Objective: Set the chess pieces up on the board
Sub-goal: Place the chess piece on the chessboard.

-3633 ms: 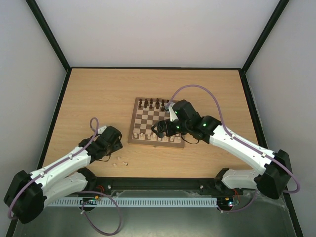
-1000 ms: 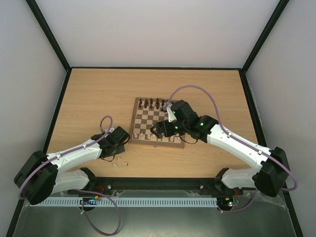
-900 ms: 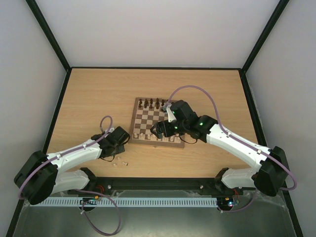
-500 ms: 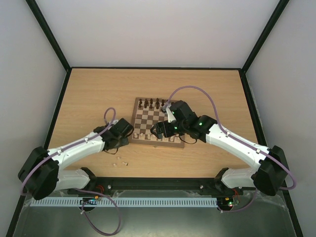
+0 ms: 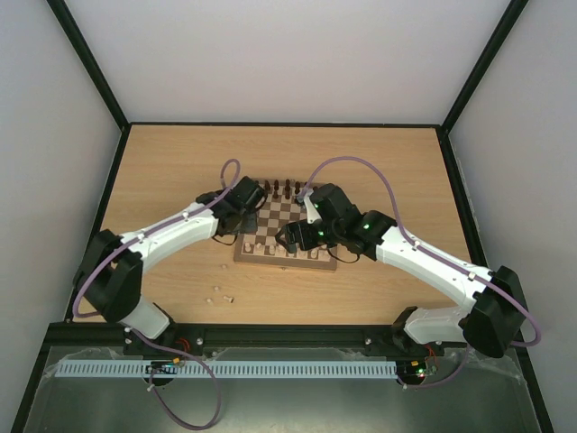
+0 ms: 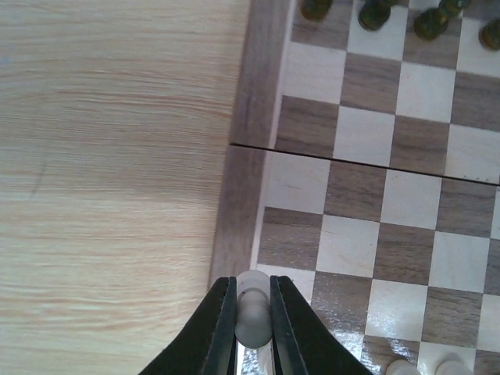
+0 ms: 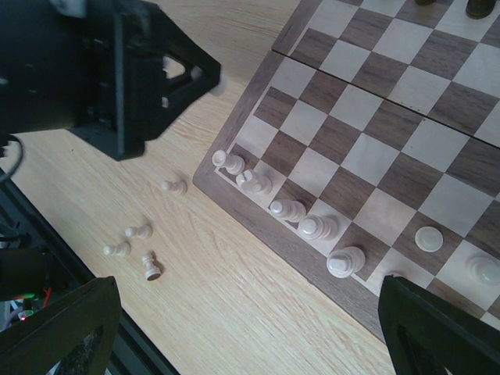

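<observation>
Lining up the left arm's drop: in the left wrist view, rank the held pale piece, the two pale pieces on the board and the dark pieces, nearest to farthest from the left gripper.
1. Held pale piece, clamped in the left gripper at the left edge of the board.
2. Two pale pieces, lower right, at the bottom edge.
3. Dark pieces, along the top edge.

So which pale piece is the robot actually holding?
The piece pinched in the left claw, over the board's left border; every other pale piece sits on the board or table.
</observation>
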Tool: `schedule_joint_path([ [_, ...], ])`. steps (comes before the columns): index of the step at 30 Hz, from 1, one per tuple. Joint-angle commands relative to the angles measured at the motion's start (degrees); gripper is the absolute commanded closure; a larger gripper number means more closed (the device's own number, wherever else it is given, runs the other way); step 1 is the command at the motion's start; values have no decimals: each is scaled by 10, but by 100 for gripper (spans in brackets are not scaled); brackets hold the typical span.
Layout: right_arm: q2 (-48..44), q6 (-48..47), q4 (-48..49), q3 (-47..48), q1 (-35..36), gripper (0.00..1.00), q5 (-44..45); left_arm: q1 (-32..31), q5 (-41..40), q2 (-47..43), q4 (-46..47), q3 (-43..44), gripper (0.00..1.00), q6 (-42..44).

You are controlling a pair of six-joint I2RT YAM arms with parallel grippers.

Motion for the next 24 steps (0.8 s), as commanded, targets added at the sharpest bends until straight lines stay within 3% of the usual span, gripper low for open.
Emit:
schedule_joint_path([
  [1, -18, -2, -1, -7, 1, 9, 15, 0, 45, 45, 10, 24, 94, 43],
  [24, -18, 0, 3, -10, 2, 9, 4, -29, 55, 88, 23, 7, 91, 22],
])
